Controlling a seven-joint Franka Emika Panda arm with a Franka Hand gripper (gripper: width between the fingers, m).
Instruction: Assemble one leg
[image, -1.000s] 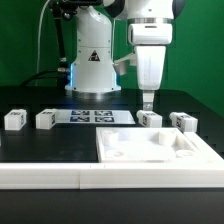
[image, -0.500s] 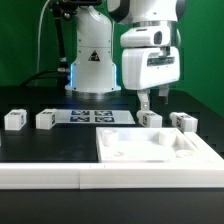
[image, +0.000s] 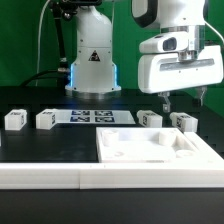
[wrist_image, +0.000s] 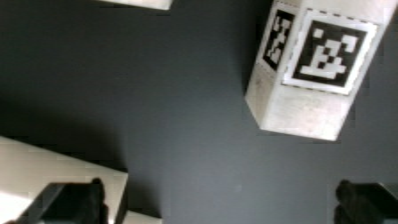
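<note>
Tool (image: 184, 100) now toward exterior view's right; fingertips (wrist_image: 80, 203) half out of frame

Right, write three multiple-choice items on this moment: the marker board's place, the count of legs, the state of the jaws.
1. Where does the marker board lie? A) between two pairs of legs B) on top of a leg C) beyond all the legs, at the exterior view's right.
2. How many legs show in the exterior view? A) two B) four C) six.
3. The jaws are: A) shut on a leg B) open and empty C) shut on the marker board.
Key: 1 A, two legs flank it on each side; 2 B, four tagged posts stand in a row; 3 B, the wrist view shows them apart with nothing between.
</note>
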